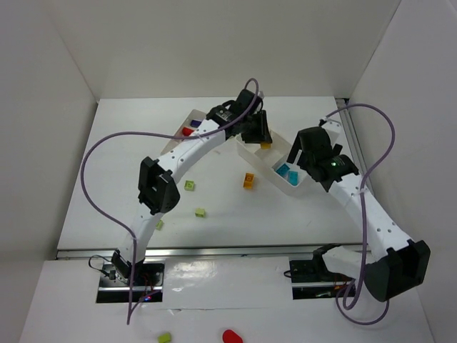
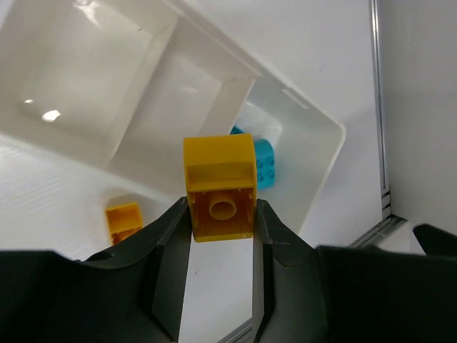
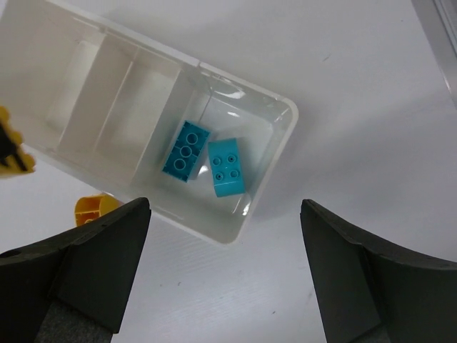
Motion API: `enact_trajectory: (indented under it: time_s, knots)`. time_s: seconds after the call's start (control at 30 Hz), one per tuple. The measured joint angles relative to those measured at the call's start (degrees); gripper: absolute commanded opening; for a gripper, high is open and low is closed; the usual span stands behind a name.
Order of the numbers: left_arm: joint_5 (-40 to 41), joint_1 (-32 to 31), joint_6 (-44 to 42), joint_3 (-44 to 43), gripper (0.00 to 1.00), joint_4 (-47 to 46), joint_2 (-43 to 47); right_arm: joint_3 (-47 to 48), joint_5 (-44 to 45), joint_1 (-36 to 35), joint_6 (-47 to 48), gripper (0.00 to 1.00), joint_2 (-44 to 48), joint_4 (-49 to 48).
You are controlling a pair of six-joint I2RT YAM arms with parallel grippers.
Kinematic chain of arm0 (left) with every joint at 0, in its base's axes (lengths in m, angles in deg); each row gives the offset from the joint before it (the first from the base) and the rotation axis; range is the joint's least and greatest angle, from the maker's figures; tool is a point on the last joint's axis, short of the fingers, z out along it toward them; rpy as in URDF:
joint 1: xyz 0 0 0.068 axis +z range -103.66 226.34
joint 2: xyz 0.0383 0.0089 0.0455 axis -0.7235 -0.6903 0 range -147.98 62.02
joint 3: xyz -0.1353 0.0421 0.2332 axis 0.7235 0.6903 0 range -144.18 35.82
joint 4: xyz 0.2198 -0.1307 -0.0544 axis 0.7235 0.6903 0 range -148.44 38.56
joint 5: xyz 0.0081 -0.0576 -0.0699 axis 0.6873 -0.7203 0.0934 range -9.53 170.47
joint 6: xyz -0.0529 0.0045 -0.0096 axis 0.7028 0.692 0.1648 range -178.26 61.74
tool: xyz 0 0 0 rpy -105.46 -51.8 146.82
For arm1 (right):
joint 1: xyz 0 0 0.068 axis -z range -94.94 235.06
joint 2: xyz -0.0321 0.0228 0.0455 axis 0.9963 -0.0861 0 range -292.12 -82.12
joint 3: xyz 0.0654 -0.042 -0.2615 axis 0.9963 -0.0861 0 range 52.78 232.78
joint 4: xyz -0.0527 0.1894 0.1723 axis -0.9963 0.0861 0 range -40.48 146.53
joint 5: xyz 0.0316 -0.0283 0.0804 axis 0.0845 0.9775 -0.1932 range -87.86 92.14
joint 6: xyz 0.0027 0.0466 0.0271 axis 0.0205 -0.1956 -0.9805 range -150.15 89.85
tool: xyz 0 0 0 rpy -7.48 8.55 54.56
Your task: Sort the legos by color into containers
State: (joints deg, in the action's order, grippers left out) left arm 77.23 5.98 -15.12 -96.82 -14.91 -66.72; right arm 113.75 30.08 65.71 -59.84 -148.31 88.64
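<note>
Left gripper (image 2: 223, 214): clenched on a yellow brick (image 2: 220, 182), held above the right tray (image 2: 325, 153); over which compartment cannot be told.
Right gripper (image 3: 223, 214): released, jaws wide, above that tray's end compartment.
End compartment: two cyan bricks (image 3: 186, 148) (image 3: 228, 166), side by side.
Table: second yellow brick (image 1: 248, 180) just beside the tray; three green bricks (image 1: 189, 185) (image 1: 201, 212) (image 1: 159, 224) scattered nearer the left arm.
Left tray (image 1: 194, 114): red brick (image 1: 187, 131), purple brick (image 1: 196, 123).

The tray (image 3: 143, 100) is glossy translucent plastic, the yellow brick (image 2: 218, 187) smooth plastic, jaws seemingly matt.
</note>
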Motion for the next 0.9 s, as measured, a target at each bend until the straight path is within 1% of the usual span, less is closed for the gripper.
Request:
enact_trajectory:
  time_s: [0.03,0.07,0.1,0.13,0.27,0.33,0.4,0.5,0.63,0.7,0.77,0.9]
  knots:
    - [-0.94,-0.09,-0.13,-1.66,0.51,-0.39,-1.49,-0.04,0.17,0.0,-0.35,0.93,1.07,0.63]
    - [-1.9,-0.13,-0.46,-2.8,0.68,-1.07,-2.84,-0.22,0.35,0.0,-0.61,0.93,2.08,1.07]
    - [-2.91,-0.11,-0.98,-3.52,0.96,-1.75,-4.13,-0.44,0.24,0.0,-0.81,0.93,3.56,1.66]
    - [-3.91,-0.11,-1.14,-4.11,1.0,-2.29,-5.51,-0.74,0.0,0.0,-0.94,0.93,4.76,1.88]
    - [-6.8,-0.07,-0.9,-6.25,1.0,-3.54,-9.88,-2.62,-4.35,-0.04,-0.94,0.93,9.44,1.95]
    - [-7.13,-0.04,-1.09,-5.77,1.0,-3.37,-9.97,-4.15,-7.3,-0.68,-0.92,0.93,10.45,1.6]
    - [-6.88,0.39,-1.33,-3.56,1.0,-4.61,-7.93,-5.99,-9.51,-3.06,-1.09,0.93,10.19,0.55]
    - [-5.49,1.86,-2.29,5.79,1.0,-4.96,-0.17,-7.1,-11.06,-9.6,-1.75,0.93,5.95,-1.97]
    - [-0.74,7.54,-3.02,20.35,1.0,-4.81,15.65,-6.88,-11.87,-17.46,-2.27,0.94,-3.91,-7.17]
    - [2.69,10.86,-3.85,25.81,1.0,-4.48,23.58,-6.51,-12.83,-19.1,-2.71,0.94,-9.27,-9.31]
    - [6.12,13.97,-4.13,29.77,1.0,-3.78,30.71,-5.84,-13.31,-19.19,-3.58,0.94,-14.27,-10.95]
    - [10.1,15.98,-4.22,37.68,1.0,-2.51,41.31,-4.26,-13.75,-19.17,-5.22,0.94,-23.17,-14.16]
